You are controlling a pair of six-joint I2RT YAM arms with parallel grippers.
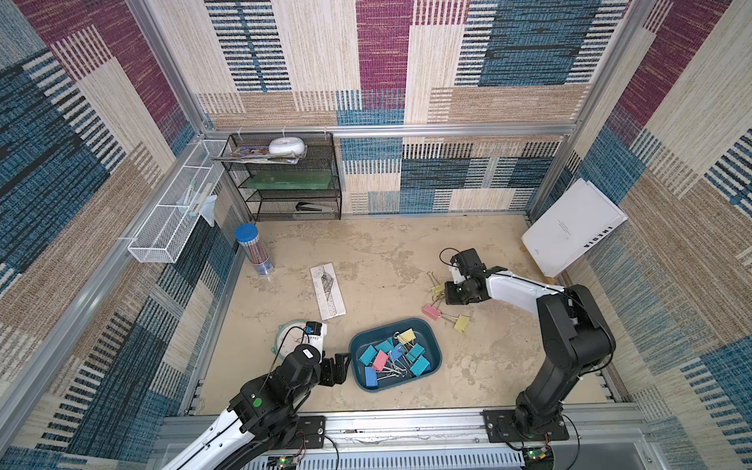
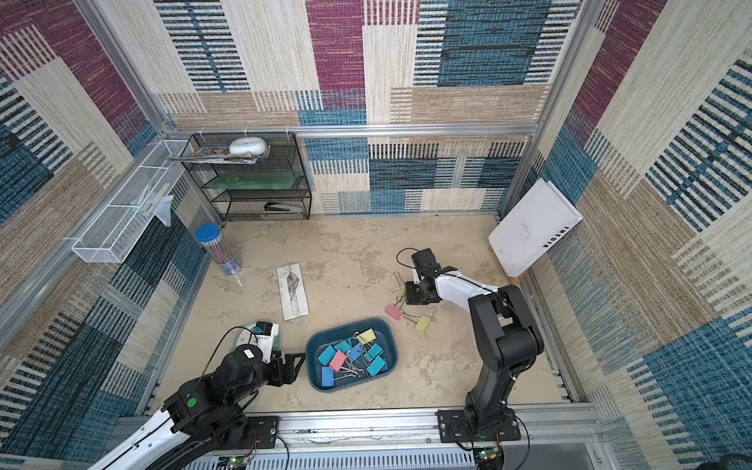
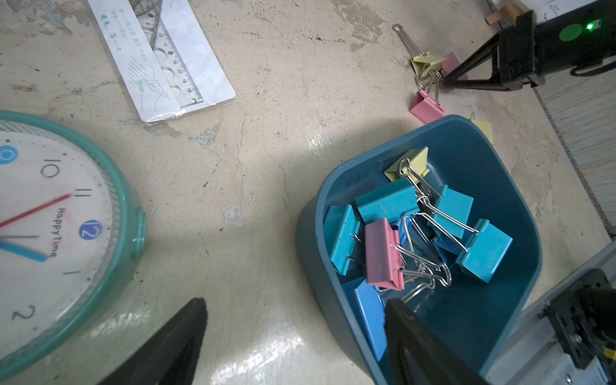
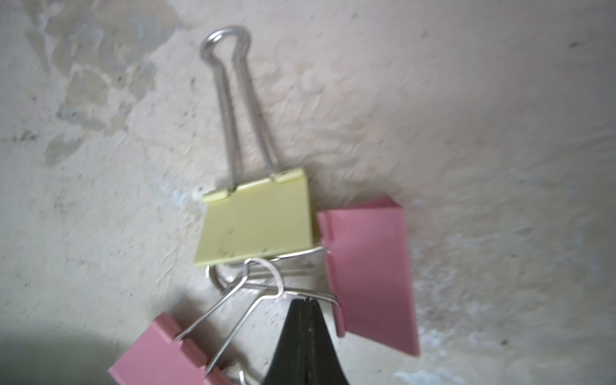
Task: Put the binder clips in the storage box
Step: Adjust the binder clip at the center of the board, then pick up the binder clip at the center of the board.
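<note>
Beyond the storage box (image 1: 429,337), the right tool (image 4: 303,301) is clenched among interlocked binder clips (image 4: 256,220); lifting may drag the tangle and shed one short; the left tool (image 3: 295,303) hangs released.

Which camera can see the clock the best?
The left wrist view: the clock looks big, numbers and hands readable, though partly cut off. In both top views the left arm hides most of it. The right wrist view misses it.

- Both top views: high overhead, tilted down, whole tabletop (image 1: 386,252); near-identical framing.
- Left wrist cam: close, looks down at storage box (image 3: 483,140) & clock (image 3: 126,213); both also in top views.
- Right wrist cam: v. close on yellow binder clip (image 4: 256,226).
</note>
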